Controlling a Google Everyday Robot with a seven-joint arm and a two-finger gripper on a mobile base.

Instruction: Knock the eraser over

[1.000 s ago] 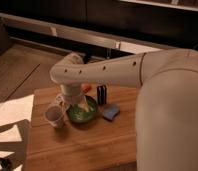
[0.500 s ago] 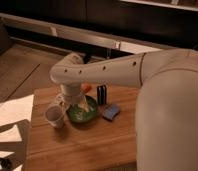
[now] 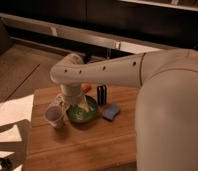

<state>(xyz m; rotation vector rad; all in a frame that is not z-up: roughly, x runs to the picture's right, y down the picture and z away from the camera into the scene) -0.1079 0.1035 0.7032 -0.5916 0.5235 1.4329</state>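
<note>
The eraser [image 3: 101, 94] is a small dark block with pale vertical stripes. It stands upright on the wooden table [image 3: 87, 142], just behind the right rim of a green bowl [image 3: 82, 111]. My white arm reaches across from the right and bends down over the bowl. My gripper [image 3: 72, 103] hangs at the bowl's left side, between the bowl and a paper cup [image 3: 54, 116], left of the eraser and apart from it.
A flat blue sponge-like pad [image 3: 111, 111] lies right of the bowl. An orange object [image 3: 86, 88] shows behind the bowl next to my arm. Patches of sunlight lie off the table's left edge. Dark cabinets stand behind.
</note>
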